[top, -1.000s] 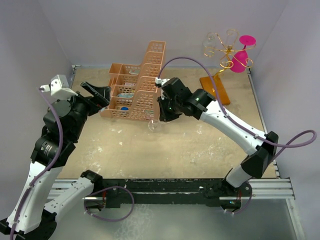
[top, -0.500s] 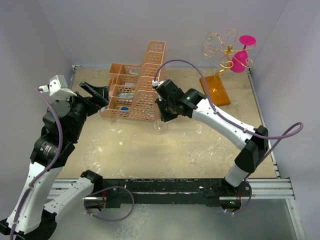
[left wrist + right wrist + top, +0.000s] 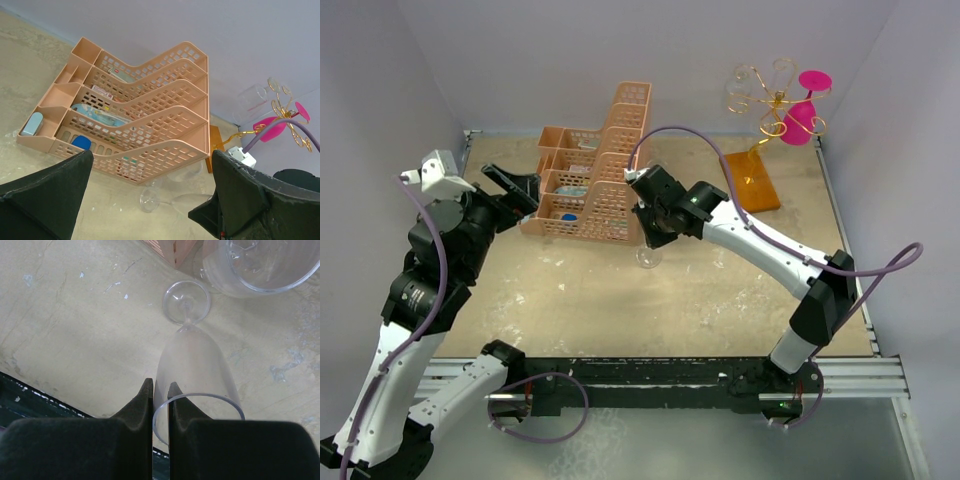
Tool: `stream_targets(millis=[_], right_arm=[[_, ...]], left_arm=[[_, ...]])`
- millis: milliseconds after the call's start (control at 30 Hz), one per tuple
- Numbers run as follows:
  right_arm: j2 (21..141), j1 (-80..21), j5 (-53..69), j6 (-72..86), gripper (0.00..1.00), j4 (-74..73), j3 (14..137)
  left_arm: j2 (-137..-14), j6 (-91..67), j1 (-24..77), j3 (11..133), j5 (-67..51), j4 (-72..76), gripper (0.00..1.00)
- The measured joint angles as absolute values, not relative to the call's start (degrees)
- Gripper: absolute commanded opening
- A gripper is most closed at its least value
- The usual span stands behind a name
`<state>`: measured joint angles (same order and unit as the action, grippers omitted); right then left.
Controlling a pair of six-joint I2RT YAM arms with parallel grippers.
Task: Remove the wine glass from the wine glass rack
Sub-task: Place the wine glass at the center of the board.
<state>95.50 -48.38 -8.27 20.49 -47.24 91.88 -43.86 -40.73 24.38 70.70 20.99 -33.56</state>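
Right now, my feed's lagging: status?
Left tool open, by basket. Right tool shut on glass rim, foot down on table. Second glass and basket close beside it.

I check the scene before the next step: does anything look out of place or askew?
The clear wine glass stands upright in the right gripper, jaws pinching only its rim, foot on the table. A second clear glass sits beside the corner of the peach lattice basket.
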Motion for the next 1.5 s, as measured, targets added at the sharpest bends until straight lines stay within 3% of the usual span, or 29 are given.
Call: stream_targets(millis=[300,600,1000,1400,1500], right_arm=[[95.50,-48.38,-9.76,19.68,0.29,-47.24,91.90],[95.53,-48.38,-9.96,18.81,0.33,-46.98,92.71],[96.75,-48.38,-9.67,18.57,0.47,-46.81,98.76],[97.47,-48.38,-7.70,18.44,0.78,-46.30,111.46],[94.54,-48.36,-7.75,18.57,0.80,-45.06,114.28]], left_arm=[[-44.14,-40.86,24.38,70.70,20.75,-33.56,0.99],[-44.14,-40.86,24.38,70.70,20.75,-33.58,0.99],[-43.79,-40.84,24.38,70.70,20.75,-33.74,0.99],[-43.42,-40.82,24.38,70.74,20.75,-34.04,0.99],[-43.31,-40.80,24.38,70.74,20.62,-34.02,0.99]])
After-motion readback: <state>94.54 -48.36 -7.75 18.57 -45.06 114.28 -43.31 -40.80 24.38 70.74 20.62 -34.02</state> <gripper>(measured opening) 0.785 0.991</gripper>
